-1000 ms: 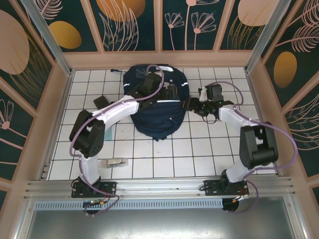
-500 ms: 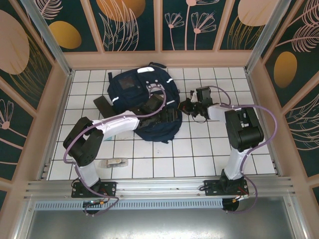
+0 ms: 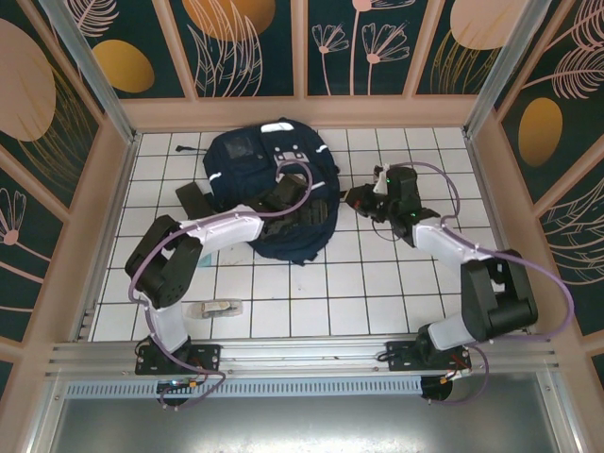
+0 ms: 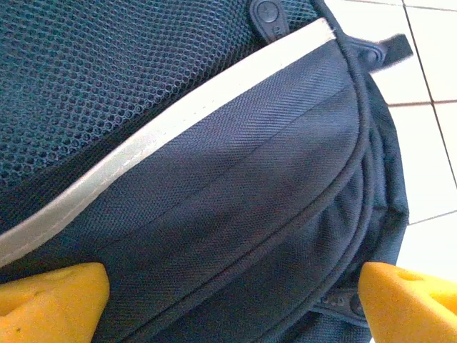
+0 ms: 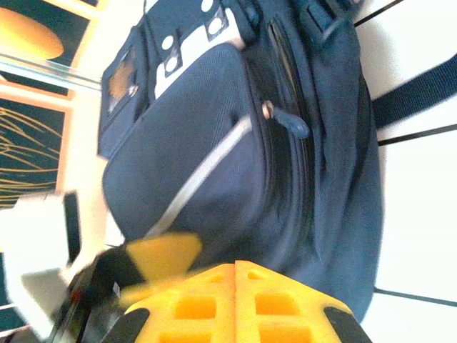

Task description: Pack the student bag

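Two arms work at the bag point(image 3: 250, 165), which lies flat on the tiled bench point(image 3: 377, 283), far and left of centre, its long axis running roughly away from the arms. The left jaws stand wide apart with nothing in them, right over the bag's front pocket point(image 4: 235, 186), one fingertip point(image 4: 50, 300) at each side. The right jaws are pressed together and empty, just off the bag's right flank, facing its zip pull point(image 5: 289, 125). The left arm point(image 3: 222, 226) is nearer, but the next grab is probably the right arm's job.

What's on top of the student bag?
The left gripper hangs over the student bag, jaws wide open, holding nothing. The bag's contents and the fabric under the left arm are hidden.
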You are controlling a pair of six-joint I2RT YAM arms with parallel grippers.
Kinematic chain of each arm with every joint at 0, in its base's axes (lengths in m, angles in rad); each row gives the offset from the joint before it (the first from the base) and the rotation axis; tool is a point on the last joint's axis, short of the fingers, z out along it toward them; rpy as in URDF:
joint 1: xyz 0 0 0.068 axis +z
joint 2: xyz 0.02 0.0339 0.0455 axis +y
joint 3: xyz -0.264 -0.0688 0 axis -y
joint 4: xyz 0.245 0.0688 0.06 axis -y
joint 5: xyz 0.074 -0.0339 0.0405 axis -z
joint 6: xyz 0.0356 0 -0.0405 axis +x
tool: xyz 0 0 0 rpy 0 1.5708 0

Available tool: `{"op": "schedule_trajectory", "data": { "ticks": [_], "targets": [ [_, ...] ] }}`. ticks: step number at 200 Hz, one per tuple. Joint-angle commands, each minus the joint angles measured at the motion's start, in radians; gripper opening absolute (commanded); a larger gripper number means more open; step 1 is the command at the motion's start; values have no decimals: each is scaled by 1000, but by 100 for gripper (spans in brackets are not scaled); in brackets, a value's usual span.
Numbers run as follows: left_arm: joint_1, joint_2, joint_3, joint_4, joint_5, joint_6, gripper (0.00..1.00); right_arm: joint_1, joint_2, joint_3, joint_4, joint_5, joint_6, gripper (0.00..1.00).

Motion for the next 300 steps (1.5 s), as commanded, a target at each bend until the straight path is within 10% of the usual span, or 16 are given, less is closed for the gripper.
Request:
{"op": "schedule_trajectory", "data": {
  "ticks": [1, 31, 71, 132, 166, 199, 300],
  "targets": [
    [45, 74, 47, 74, -89, 108, 92, -7, -55, -53, -54, 21, -9, 0],
    [50, 131, 163, 49, -38, 165, 91, -13, -30, -52, -47, 30, -55, 0],
    [51, 13, 117, -43, 18, 126, 91, -24, 173, 167, -60, 50, -199, 67],
    [48, -209, -128, 28, 199, -87, 89, -54, 638, 574, -13, -145, -188, 87],
    [41, -157, -201, 96, 223, -123, 87, -35, 742, 649, 22, -212, -145, 68],
    [47, -49, -181, 120, 116, -75, 86, -31, 671, 541, 118, -237, -109, 0],
    [115, -83, -130, 43, -54, 76, 86, 40, 192, -67, 323, -38, -23, 0]
  ]
}}
